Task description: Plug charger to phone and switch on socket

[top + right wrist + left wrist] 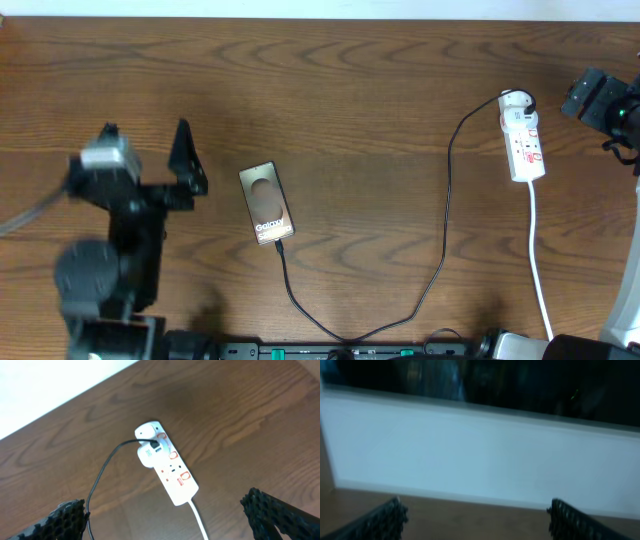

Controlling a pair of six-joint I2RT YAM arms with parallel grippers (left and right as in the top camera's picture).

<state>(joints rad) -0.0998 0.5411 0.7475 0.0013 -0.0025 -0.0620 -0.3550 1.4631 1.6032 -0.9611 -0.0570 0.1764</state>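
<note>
My right gripper point(165, 507) is hanging jaws-apart above the power strip point(172, 472), my left gripper point(475, 507) gaping too, off beside the phone point(266, 203) lying mid-table; charger cable point(445, 230) is looking seated in its near end, leaving me to switch the strip on.

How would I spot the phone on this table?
On the wooden table, look just left of the middle. The phone is the flat silvery slab with white lettering, a thin black cable meeting its near end. The other small item, the power strip at far right, is white.
</note>
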